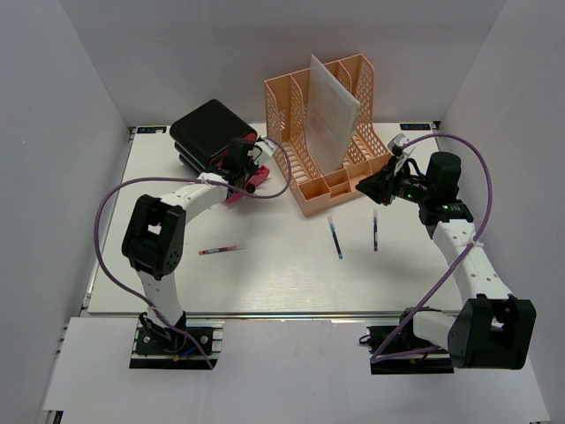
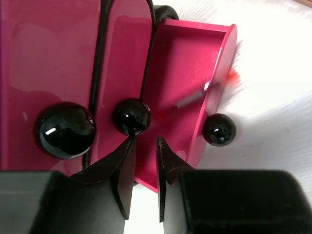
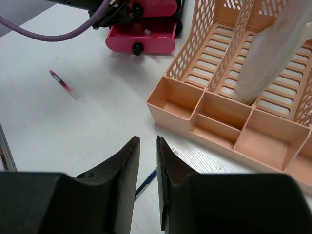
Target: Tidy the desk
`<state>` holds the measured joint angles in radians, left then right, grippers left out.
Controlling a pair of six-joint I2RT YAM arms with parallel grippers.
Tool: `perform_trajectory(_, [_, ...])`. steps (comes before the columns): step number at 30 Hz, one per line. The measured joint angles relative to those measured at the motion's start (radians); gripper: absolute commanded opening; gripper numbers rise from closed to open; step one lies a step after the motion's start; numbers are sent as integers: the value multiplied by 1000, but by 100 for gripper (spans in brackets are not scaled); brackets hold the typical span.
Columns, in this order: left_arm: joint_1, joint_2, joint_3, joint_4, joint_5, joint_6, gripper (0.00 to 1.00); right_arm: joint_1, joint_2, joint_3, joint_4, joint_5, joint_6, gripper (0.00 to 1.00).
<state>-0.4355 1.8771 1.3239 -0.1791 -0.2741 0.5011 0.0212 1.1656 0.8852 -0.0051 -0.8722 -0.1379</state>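
The white desk (image 1: 282,278) holds a black drawer unit (image 1: 207,131) with pink drawers at the back left. My left gripper (image 1: 240,170) is at the open lowest pink drawer (image 2: 190,58), jaws a narrow gap apart and empty (image 2: 145,139), just below a black knob (image 2: 131,116). A blurred red pen (image 2: 195,97) is falling at that drawer, one end out over its front edge. My right gripper (image 1: 369,185) hovers by the orange organizer (image 1: 305,168), jaws narrowly apart and empty (image 3: 147,139), above a blue pen (image 3: 146,181).
A white folder (image 1: 331,110) stands in the organizer (image 3: 219,117). A red pen (image 1: 221,251) lies at mid left, also in the right wrist view (image 3: 63,84). Two blue pens (image 1: 335,237) (image 1: 375,231) lie in front of the organizer. Grey walls enclose the desk.
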Motion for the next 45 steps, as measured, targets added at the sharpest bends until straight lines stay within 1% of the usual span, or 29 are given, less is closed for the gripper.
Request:
perform_trajectory(7, [0,-3,0,1,-11,-3,34,-2,0,0,0,-6,0,27])
perform_trajectory(9, [0,-14,-2,1,-14,-14,28,-3,0,0,0,-8,-4,29])
perform_trajectory(10, [0,-25,-6,0,-15,-24,23,-3,0,0,-3,-11,-9,35])
perform_trajectory(11, [-2,-43,-11,-3,-15,-42,7,-3,0,0,-12,-14,-14,37])
perform_trajectory(12, [-3,-67,-18,-6,-16,-68,1,-2,0,1,-25,-17,-24,40])
perform_trajectory(13, [-4,-97,-25,-19,-15,-94,0,-2,4,6,-50,-21,-39,43])
perform_trajectory(17, [-3,-288,-70,-85,37,-312,0,15,37,55,-148,-9,-83,46])
perform_trajectory(18, [-3,-359,-99,-93,54,-382,26,25,45,70,-176,7,-95,47])
perform_trajectory(19, [-2,-440,-140,-104,78,-449,45,40,51,82,-201,28,-112,48])
perform_trajectory(20, [0,-525,-188,-113,100,-509,59,60,56,90,-227,51,-129,48])
perform_trajectory(21, [0,-599,-229,-128,117,-552,68,83,61,95,-252,79,-144,48])
perform_trajectory(23, [2,-745,-326,-143,150,-649,73,135,81,103,-309,153,-172,48])
perform_trajectory(25, [2,-858,-411,-166,171,-715,75,185,118,113,-367,231,-190,50])
perform_trajectory(28, [2,-964,-526,-181,178,-768,76,242,189,116,-438,356,-208,55])
perform_trajectory(31, [2,-1032,-611,-196,169,-791,76,290,254,115,-491,482,-215,58])
perform_trajectory(37, [2,-1106,-643,-233,96,-805,76,391,336,112,-516,662,-210,61])
perform_trajectory(42, [2,-1203,-646,-231,54,-816,76,436,410,101,-489,743,-190,54])
perform_trajectory(45, [2,-1224,-646,-231,42,-818,77,452,439,98,-478,771,-173,52])
